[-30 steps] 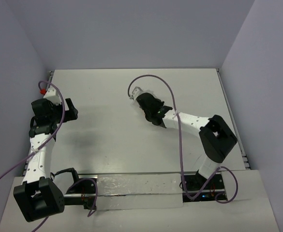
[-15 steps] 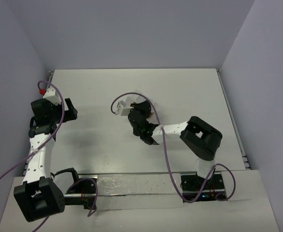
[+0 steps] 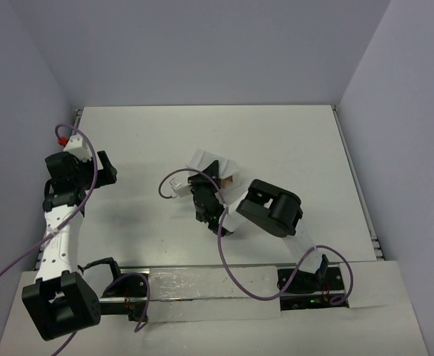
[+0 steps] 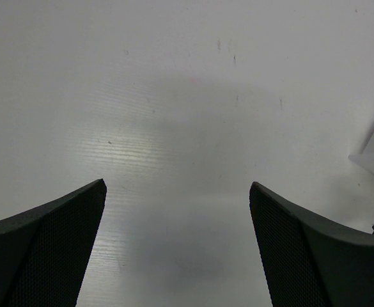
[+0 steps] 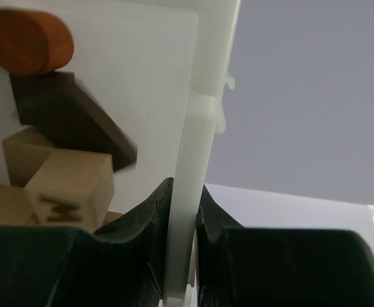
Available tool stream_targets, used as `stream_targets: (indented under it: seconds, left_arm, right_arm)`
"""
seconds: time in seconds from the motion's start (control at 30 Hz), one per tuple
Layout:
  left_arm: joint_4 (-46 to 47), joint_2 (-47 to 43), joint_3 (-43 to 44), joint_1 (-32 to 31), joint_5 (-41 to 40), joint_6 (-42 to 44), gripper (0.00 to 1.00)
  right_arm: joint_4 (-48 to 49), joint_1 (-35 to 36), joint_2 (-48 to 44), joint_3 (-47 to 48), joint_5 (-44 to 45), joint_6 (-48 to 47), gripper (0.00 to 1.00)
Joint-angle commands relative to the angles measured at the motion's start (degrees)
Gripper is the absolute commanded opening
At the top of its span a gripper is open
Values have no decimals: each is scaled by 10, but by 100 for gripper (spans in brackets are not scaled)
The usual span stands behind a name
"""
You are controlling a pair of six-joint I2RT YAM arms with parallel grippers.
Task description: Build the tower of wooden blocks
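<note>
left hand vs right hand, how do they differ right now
The left hand stands wide open; the right hand is shut on the plastic box wall. The left hand hovers over the table, holding nothing; the right hand's box carries wood blocks. Both are dark.

One plastic box — holding one reddish round block, one dark block, three tan blocks.

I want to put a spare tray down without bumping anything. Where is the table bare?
Bare: the far strip of the table between the back wall and the plastic box; the right side beyond the right arm; the stretch between the open left end effector and the box. Crowded: the centre, where the right end effector grips that box.
</note>
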Motion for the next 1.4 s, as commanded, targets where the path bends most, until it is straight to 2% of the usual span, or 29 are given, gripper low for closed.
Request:
stream_targets:
  seconds: [0.0, 0.13, 0.63, 0.8, 1.0, 1.2, 1.37]
  left_arm:
    - [2, -8, 25, 8, 14, -4, 99]
    - [2, -8, 24, 9, 17, -4, 99]
    - [2, -9, 24, 14, 10, -4, 99]
    - [3, 0, 28, 14, 14, -6, 99]
    - [-2, -23, 23, 17, 14, -2, 99]
    - [1, -14, 27, 17, 24, -5, 99]
    - [1, -19, 23, 18, 22, -3, 99]
  right_arm:
    - [286, 14, 0, -3, -5, -84, 0]
    - [320, 19, 23, 0, -13, -106, 0]
    - [323, 21, 32, 42, -25, -103, 0]
    - [323, 60, 36, 33, -36, -115, 0]
    - [322, 5, 13, 30, -17, -91, 0]
    - [323, 55, 14, 21, -5, -89, 0]
    - [323, 0, 3, 26, -1, -84, 0]
